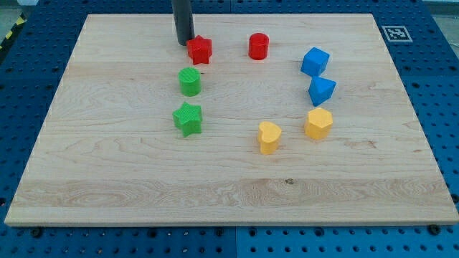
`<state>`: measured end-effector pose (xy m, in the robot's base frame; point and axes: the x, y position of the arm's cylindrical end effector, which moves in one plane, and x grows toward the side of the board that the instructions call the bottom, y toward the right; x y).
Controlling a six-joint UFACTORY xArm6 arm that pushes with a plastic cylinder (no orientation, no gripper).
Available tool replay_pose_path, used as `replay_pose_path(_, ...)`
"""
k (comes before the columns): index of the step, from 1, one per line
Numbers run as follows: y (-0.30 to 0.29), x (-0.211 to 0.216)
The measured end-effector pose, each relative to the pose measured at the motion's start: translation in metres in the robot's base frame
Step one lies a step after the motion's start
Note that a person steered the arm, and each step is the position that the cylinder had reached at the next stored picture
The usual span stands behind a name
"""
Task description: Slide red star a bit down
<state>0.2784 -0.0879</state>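
Note:
The red star (200, 49) lies near the top of the wooden board (107, 158), left of centre. My tip (184, 43) stands right at the star's upper left edge, touching it or nearly so. The dark rod rises from there out of the view's top.
A red cylinder (258, 46) sits to the star's right. A green cylinder (190, 82) and a green star (188, 118) lie below the red star. Two blue blocks (315, 61) (321, 90) are at the right. A yellow hexagon (318, 123) and a yellow heart (269, 137) lie lower.

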Motion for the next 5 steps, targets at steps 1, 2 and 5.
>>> replay_pose_path(1, 0.000, 0.007)
replay_pose_path(2, 0.000, 0.007)
replay_pose_path(5, 0.011, 0.015)
